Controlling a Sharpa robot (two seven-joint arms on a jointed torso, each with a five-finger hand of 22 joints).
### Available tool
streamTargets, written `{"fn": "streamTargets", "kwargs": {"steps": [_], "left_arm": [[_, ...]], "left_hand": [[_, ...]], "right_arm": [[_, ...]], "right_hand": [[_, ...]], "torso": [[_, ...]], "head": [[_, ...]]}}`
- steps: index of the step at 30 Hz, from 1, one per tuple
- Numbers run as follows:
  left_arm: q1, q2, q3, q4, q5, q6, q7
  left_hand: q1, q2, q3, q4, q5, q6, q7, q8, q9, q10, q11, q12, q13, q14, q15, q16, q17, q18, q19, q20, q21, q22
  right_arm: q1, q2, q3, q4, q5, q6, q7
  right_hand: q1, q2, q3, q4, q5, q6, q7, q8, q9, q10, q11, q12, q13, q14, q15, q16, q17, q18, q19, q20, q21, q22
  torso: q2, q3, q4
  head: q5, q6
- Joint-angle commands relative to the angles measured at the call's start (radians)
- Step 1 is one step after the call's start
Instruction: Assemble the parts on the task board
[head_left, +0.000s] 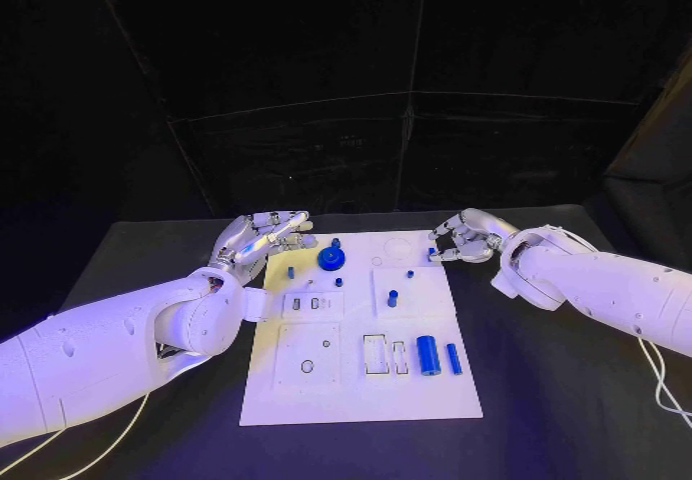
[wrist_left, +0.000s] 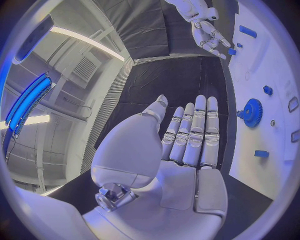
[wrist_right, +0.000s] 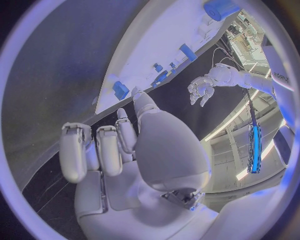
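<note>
left hand flat, released, beside task board; right hand half-curled, holds nothing.

Counted on one white rectangular task board: one round blue toothed gear just beside the fingers of the left silver hand, one thick blue cylinder and one slim blue bar lying side by side, well away from all fingers. Counted too, at least four small blue pegs, one near the left fingers, one just beside the fingers of the right silver hand. Two hands in all.
</note>
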Motion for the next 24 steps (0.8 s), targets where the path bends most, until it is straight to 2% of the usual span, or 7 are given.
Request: {"fn": "streamTargets", "kwargs": {"steps": [1,24], "left_arm": [[0.001,0.001,0.001,0.001,-0.001,0.011,0.008],[0.001,0.0,0.001,-0.002,-0.001,0.008,0.004]], "left_hand": [[0.013,0.001,-0.001,-0.008,0.004,0.008,0.0,-0.004,-0.001,0.005,0.0,-0.007,-0.001,0.008,0.001,-0.006,0.001,0.006,0.007,-0.003,-0.004,-0.001],[0.016,0.001,0.001,-0.011,0.004,0.009,0.0,-0.005,-0.001,0.005,0.0,-0.008,-0.001,0.008,0.0,-0.007,0.001,0.006,0.007,-0.003,-0.004,-0.002]], "right_arm": [[-0.002,0.005,0.0,-0.001,-0.025,0.016,-0.037],[-0.009,0.029,0.0,-0.031,-0.03,0.024,-0.062]], "right_hand": [[0.005,0.009,-0.007,-0.004,0.007,0.013,-0.002,0.008,0.005,-0.003,-0.002,0.003,0.005,0.058,-0.002,-0.005,0.055,0.001,-0.007,0.003,-0.007,0.103],[0.013,0.043,0.001,-0.009,-0.004,0.069,-0.015,0.042,0.009,0.011,-0.014,0.016,0.02,0.059,-0.011,-0.005,0.059,0.0,-0.003,-0.005,-0.006,0.106]], "torso": [[0.0,-0.0009,0.0006],[0.0,-0.0007,-0.0008]], "head": [[-0.002,-0.001],[-0.003,-0.003]]}}
